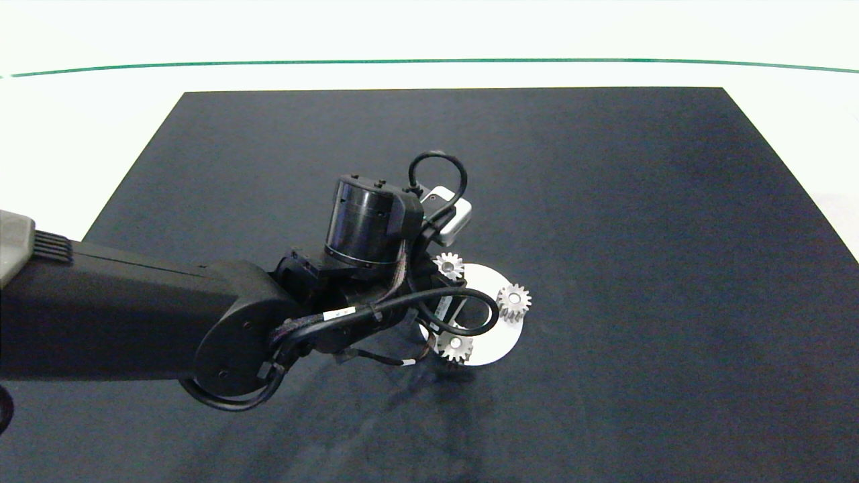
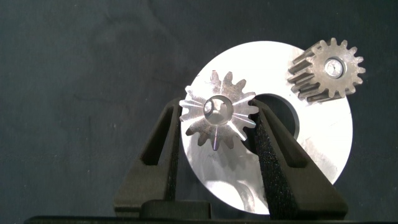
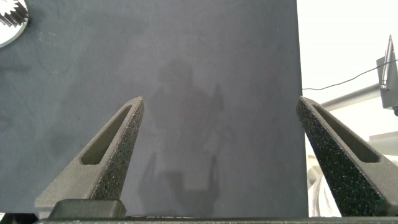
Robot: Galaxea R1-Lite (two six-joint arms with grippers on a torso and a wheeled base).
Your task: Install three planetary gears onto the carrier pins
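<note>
The left gripper has its jaws clamped on one of the planetary gears, a dark foam-faced finger pressing the teeth on each side. That held gear sits over the white disc, just beside the disc's large central hole, and its bore shows a bright rounded tip that may be one of the carrier pins, though the wrist view does not settle this.

A second gear sits on the disc across the hole from the held one, with the pale end of a pin showing in its centre.

From above, three gears ring the disc: one at its far edge close under the left wrist, one at its right edge, and one at its near edge. The left arm reaches over the disc and hides its left part, so which of these gears it grips cannot be told from above.

The disc lies on a dark mat spread on the white counter, with a green line beyond the mat.

The right gripper hangs well apart from the disc over bare mat, its jaws spread wide with nothing between them.
</note>
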